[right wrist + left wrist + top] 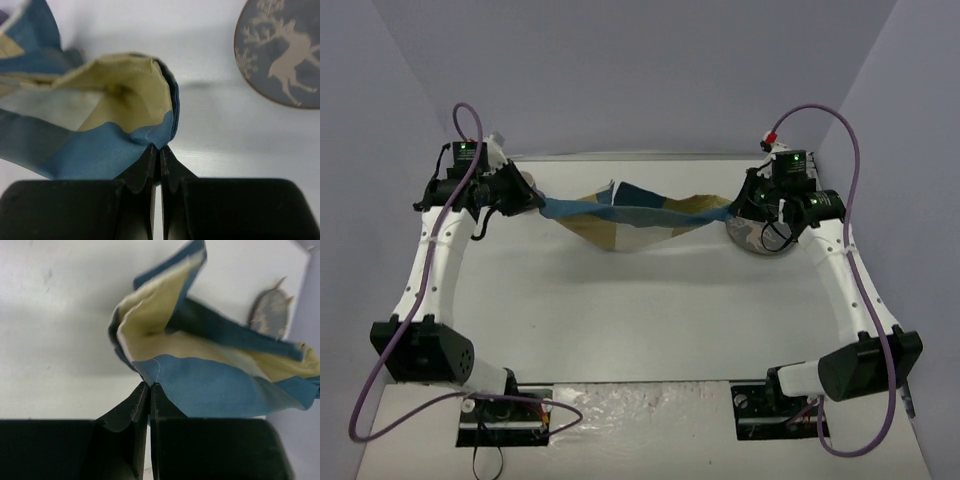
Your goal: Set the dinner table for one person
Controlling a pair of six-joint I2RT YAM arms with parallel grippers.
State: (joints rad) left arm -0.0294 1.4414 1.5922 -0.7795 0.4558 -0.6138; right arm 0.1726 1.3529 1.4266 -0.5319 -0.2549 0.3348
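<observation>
Pale lilac walls (620, 70) around the white dinner table (650, 320), lying flat across the enclosure. Holds a blue-and-tan placemat (630, 215) strung sagging above the far half, left gripper (149, 386) pinched tight on one end, right gripper (159, 148) pinched tight on the other. Shows a deer-patterned plate (282, 57) resting on the table near the right gripper.

The right gripper (160, 149) pinches a fold of the blue-and-tan cloth (95, 150), which seems to hang above the white table (225, 135). A grey-blue plate (280, 55) with a pale deer lies apart, at the upper right.
</observation>
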